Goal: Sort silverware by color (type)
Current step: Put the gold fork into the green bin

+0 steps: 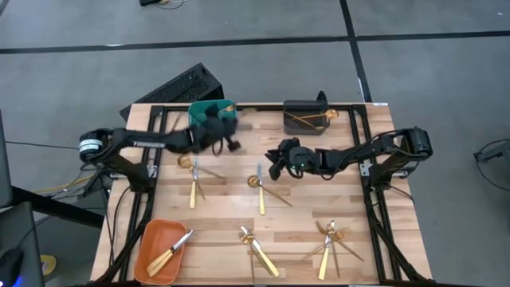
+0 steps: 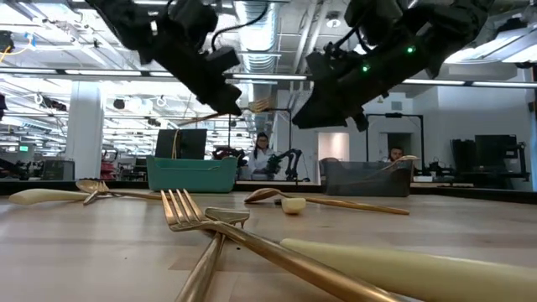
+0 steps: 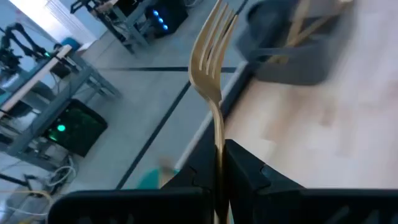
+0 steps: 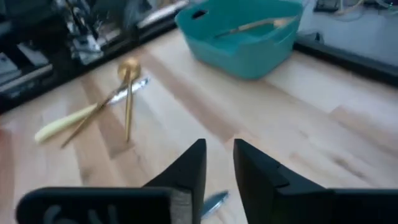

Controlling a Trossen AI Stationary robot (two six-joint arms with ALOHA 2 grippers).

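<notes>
Gold fork (image 3: 213,68) clamped nearly level in left gripper (image 3: 219,171), held in the air just beside the teal bin (image 1: 209,111), tines pointing away from the fingers. Another utensil lies inside the teal bin. Right gripper (image 4: 219,167) hovers right of the teal bin over the table (image 1: 311,215), jaws slightly apart, nothing between them. Other gold silverware lies scattered in small piles across the table.

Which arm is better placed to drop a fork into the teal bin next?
Left. The left gripper is shut on a gold fork right by the teal plastic bin; the right gripper is empty mid-table.
</notes>
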